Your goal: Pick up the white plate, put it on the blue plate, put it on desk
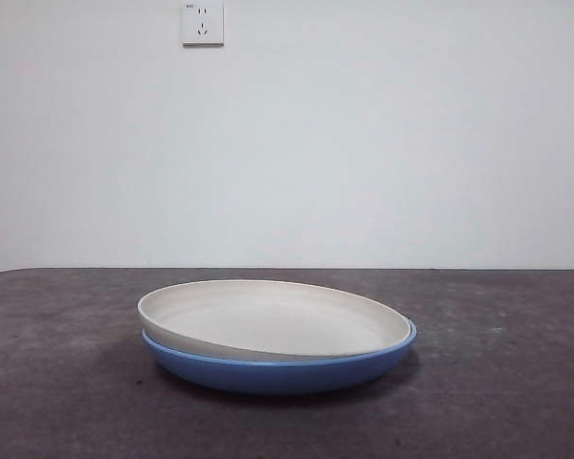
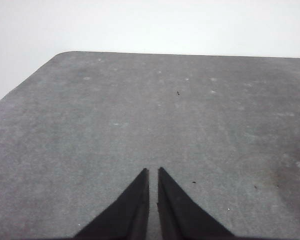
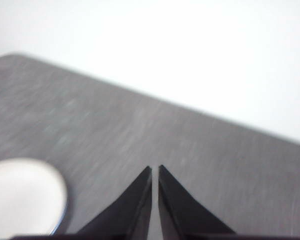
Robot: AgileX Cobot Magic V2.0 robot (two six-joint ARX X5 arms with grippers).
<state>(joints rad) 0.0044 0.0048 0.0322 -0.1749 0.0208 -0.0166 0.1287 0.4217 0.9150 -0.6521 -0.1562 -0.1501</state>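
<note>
The white plate (image 1: 273, 319) lies inside the blue plate (image 1: 277, 371) on the desk (image 1: 57, 382), slightly tilted, its left rim raised a little above the blue rim. No arm shows in the front view. In the right wrist view, which is blurred, my right gripper (image 3: 155, 170) is shut and empty above bare desk (image 3: 115, 145), with the white plate (image 3: 22, 197) off to one side and a thin edge of the blue plate (image 3: 64, 220) under it. My left gripper (image 2: 153, 172) is shut and empty over bare desk (image 2: 140, 115); no plate appears in that view.
A white wall with a power socket (image 1: 202, 22) stands behind the desk. The desk's far edge (image 2: 190, 54) and a rounded corner (image 2: 60, 54) show in the left wrist view.
</note>
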